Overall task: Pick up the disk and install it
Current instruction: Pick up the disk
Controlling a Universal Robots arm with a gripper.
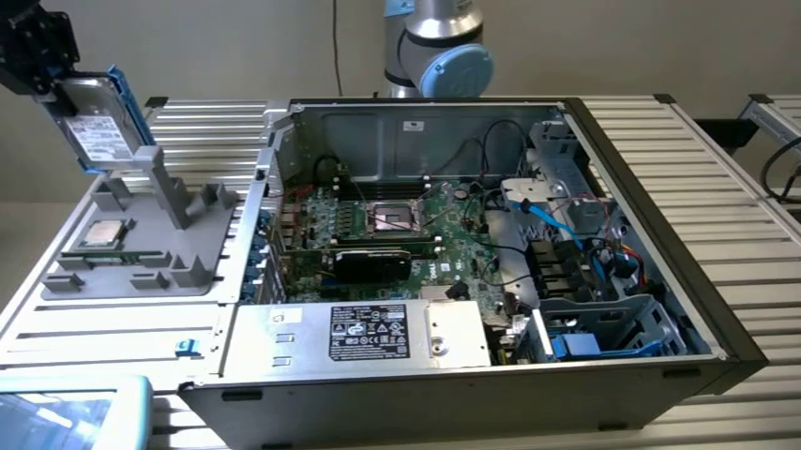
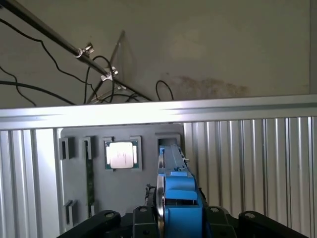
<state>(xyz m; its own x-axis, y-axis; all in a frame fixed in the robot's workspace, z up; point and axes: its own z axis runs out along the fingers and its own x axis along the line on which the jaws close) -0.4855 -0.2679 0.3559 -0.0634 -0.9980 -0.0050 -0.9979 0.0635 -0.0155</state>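
Gripping claw (image 1: 56, 84): up at the exterior view's far left, clenched on the disk (image 1: 100, 127). The wrist view has the disk edge-on, with the jaws pressing its blue bracket from both sides.
Disk: airborne and tilted, label face showing. It hangs above the grey fixture (image 1: 126, 281) and touches nothing but the claw.
Step in hand: by my read, the lift-and-carry. The disk is picked but not installed.
Tall post (image 1: 165, 183): it stands on the fixture just under the disk's lower corner. I'd hold this height until the bracket is clear of it sideways, because a snag there could twist the disk in the grip.
Processor chip (image 1: 103, 234): it sits in its fixture pocket, below the disk. A slip would land near it, so a firm clamp and smooth, unhurried travel seem wise.
Open case (image 1: 663, 216): in the middle, well apart from the disk. Its near wall rises between the fixture and the motherboard (image 1: 375, 220), so any carry has to pass above that rim.
Silver box (image 1: 363, 333): black label, at the case's front edge. Not the target, I judge.
Drive cage (image 1: 601, 323): at the exterior view's lower right, with blue parts inside and loose cables just beside it. It looks like the likely seat, so I'd square the bracket with it and keep the disk off the cables.
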